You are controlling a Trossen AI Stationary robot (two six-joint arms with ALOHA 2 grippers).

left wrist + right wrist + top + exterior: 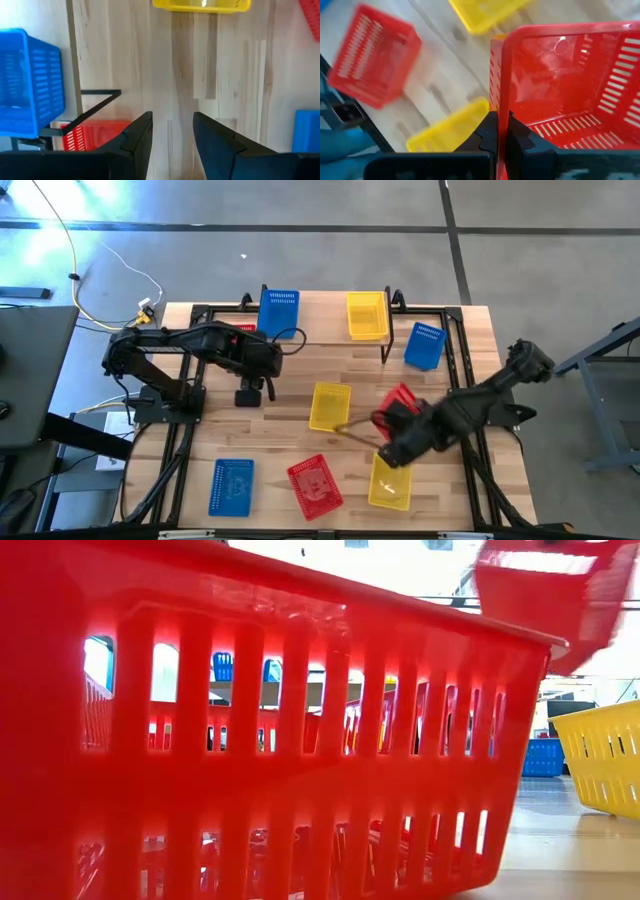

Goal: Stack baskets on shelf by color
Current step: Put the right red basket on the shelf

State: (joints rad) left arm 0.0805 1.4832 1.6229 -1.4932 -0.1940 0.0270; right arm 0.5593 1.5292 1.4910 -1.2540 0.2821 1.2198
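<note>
A red basket (560, 85) was gripped by its rim in the right end effector (501, 131), well apart from the shelf (330, 330) across the bench, while the left end effector (172, 137) waited open beside the shelf.

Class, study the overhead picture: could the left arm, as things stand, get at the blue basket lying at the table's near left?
Probably yes. The left gripper is open and empty, and bare tabletop lies between it and that blue basket; nothing blocks it.
</note>
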